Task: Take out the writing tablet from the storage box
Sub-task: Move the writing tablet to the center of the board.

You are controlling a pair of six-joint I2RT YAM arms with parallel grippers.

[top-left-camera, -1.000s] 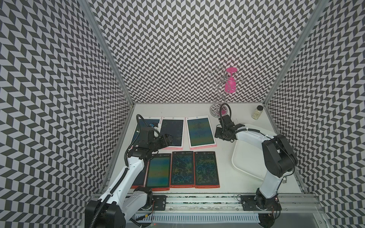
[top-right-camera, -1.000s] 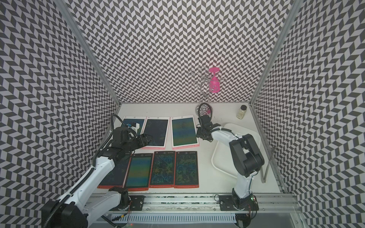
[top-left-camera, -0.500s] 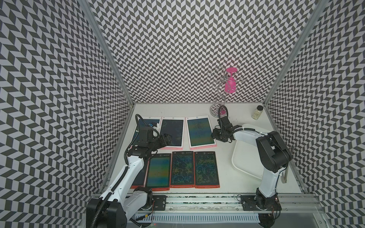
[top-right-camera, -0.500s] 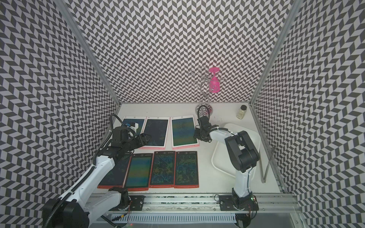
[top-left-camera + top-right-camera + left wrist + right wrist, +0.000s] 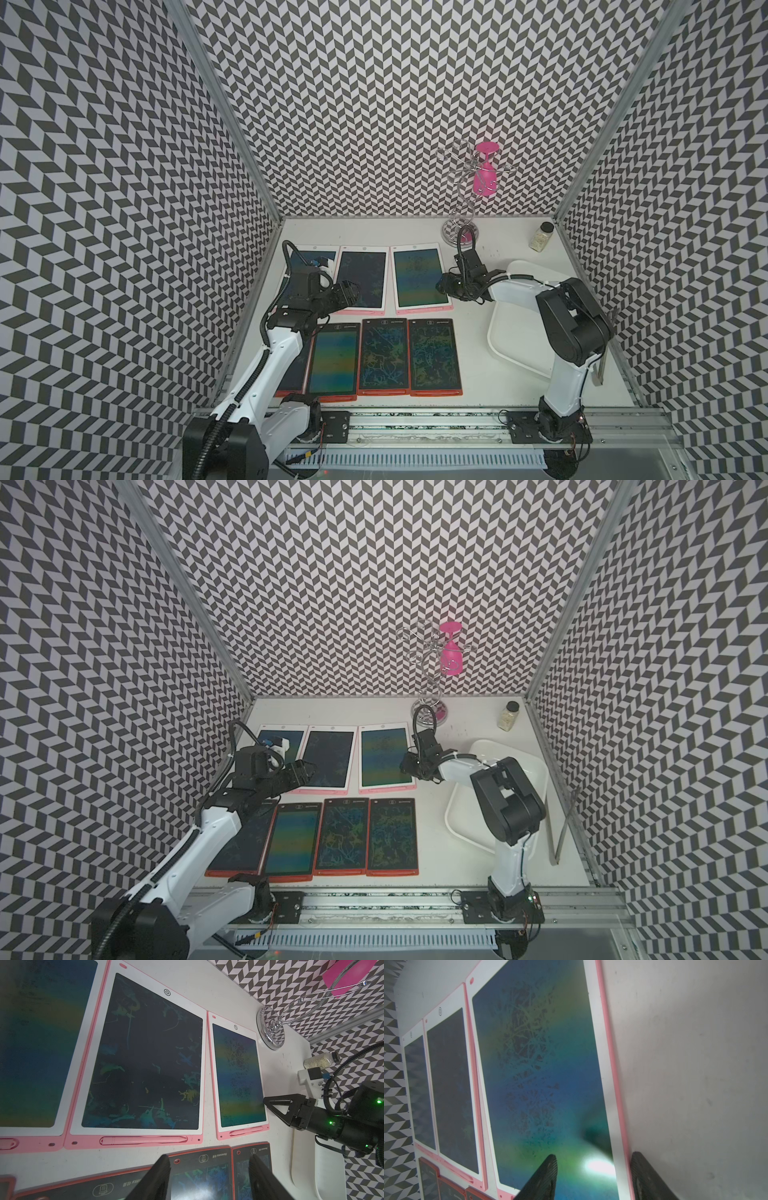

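The right fingers (image 5: 441, 286) stood apart astride the right-hand long edge of a pink-framed writing tablet (image 5: 417, 280). The tablet lay flat on the white worktop (image 5: 473, 332), outside the storage box (image 5: 515, 332). In the right wrist view, one finger (image 5: 548, 1172) hung over the tablet's dark screen. The other (image 5: 643, 1169) sat just outside the pink frame, over bare worktop, so the pair gripped nothing.

The shallow white box rested near the worktop's right edge, partly hidden under the right arm (image 5: 573, 328). It was close beside the tablet but apart from it.

The left fingers (image 5: 352, 290) were also spread. They hovered over the near end of the middle pink tablet (image 5: 361, 278), next along the back row, and held nothing. A third pink tablet (image 5: 309, 262) lay toward the left edge, partly covered by the left arm (image 5: 282, 349).

Four red-framed tablets (image 5: 434, 357) formed a second row along the front edge, side by side with their screens up. The one nearest the left edge was half hidden beneath the same arm.

A wire rack (image 5: 461, 232) stood near the back edge with a pink glass (image 5: 484, 174) hanging upside down from it. A small jar (image 5: 542, 237) stood upright in the back right corner.
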